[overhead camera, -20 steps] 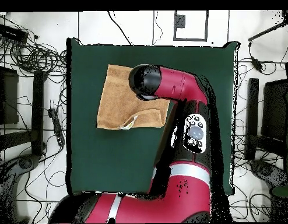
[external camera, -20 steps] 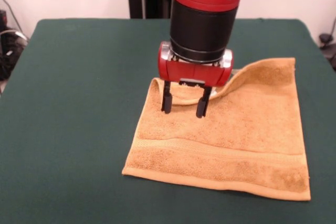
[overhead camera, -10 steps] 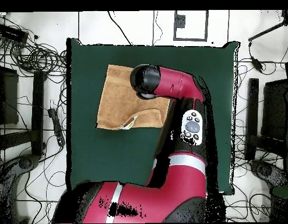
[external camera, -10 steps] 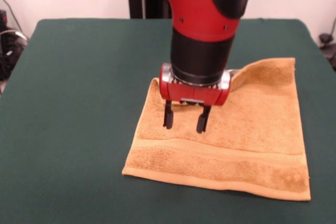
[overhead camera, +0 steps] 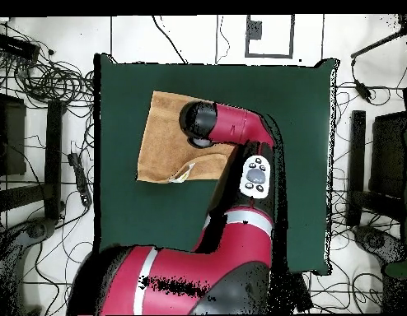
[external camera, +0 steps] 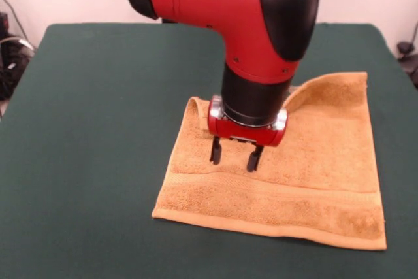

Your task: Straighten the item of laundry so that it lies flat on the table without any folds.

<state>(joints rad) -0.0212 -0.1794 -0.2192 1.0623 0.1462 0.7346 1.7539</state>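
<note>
The item of laundry (external camera: 307,168), a golden-orange towel, lies on the green table (external camera: 98,129) with its far edge folded over towards the front. In the overhead view the towel (overhead camera: 161,140) shows a folded-over edge with a white label at its lower edge. My gripper (external camera: 233,157) hangs over the middle of the towel, open, its two black fingertips (external camera: 215,153) just above or touching the cloth, with nothing between them. The arm hides the gripper in the overhead view and covers the towel's right part.
The green table (overhead camera: 297,107) stretches wide around the towel. Cables and stands lie on the floor beyond the table edges, with a dark stand (overhead camera: 54,148) on the left in the overhead view.
The gripper has moved from the towel's folded far edge towards the towel's middle and clearly lower, still open. The towel has not moved.
</note>
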